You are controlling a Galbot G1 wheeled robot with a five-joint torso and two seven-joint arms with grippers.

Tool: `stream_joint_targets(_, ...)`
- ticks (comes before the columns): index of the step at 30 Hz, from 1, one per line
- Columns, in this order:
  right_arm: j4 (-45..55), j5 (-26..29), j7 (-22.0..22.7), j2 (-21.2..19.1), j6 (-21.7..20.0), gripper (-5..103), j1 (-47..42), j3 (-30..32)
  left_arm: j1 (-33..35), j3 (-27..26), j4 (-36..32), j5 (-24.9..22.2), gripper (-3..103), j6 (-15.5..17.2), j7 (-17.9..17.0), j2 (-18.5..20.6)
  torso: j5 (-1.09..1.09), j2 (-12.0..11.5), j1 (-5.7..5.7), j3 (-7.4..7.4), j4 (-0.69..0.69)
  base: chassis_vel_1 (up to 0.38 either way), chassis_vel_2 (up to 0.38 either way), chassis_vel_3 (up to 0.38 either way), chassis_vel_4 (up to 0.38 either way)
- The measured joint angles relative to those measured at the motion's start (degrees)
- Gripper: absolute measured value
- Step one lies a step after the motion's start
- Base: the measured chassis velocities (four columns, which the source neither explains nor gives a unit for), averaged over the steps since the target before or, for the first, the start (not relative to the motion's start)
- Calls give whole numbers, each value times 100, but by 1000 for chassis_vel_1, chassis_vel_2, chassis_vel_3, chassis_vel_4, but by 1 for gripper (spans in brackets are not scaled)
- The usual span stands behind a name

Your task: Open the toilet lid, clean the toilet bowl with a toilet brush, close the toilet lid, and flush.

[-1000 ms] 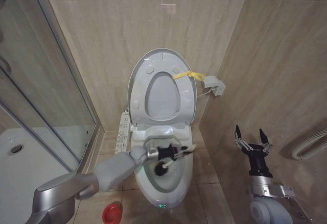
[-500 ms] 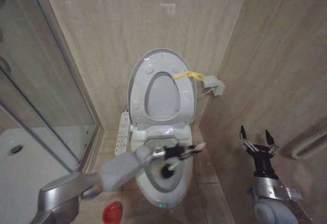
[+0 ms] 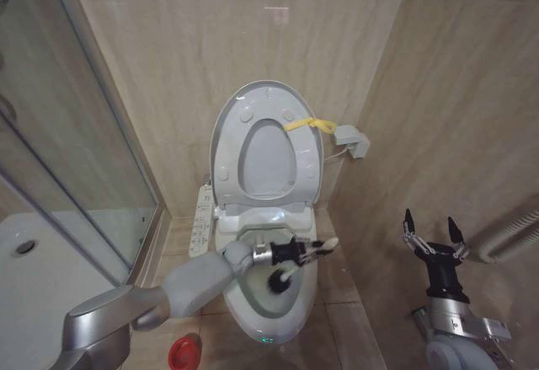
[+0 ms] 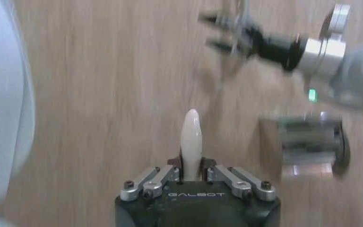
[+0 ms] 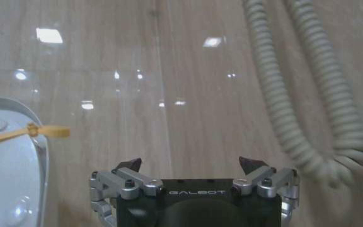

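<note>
L gripper (image 3: pixel 305 252), jaws clamped on the slim cream-white handle of the toilet brush (image 3: pixel 282 277), has its black bristle head low in the white ceramic toilet bowl (image 3: pixel 290 319) w/ glossy white oval toilet lid (image 3: pixel 227 126) upright behind; risk: handle twisting or slipping under scrub load; R gripper (image 3: pixel 434 238) jaws wide, idle near wall.

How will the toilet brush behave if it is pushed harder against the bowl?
The toilet brush is probably light; the left claw holds it alone. Its slim handle may flex slightly. The glossy bowl looks slippery, so the head could skid.
</note>
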Motion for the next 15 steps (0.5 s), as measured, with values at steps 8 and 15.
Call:
stream_joint_targets(8,222,29,-6,30,24,100,-230,106,104,-208,48,45,19,-75,-19,65,-1,-1,1,2,10,-7,-1,11,1)
stream_joint_targets(15,109,12,-3,37,-9,100,-128,62,214,-246,170,50,19,-92,-8,76,-1,-1,2,2,9,0,0,0,0)
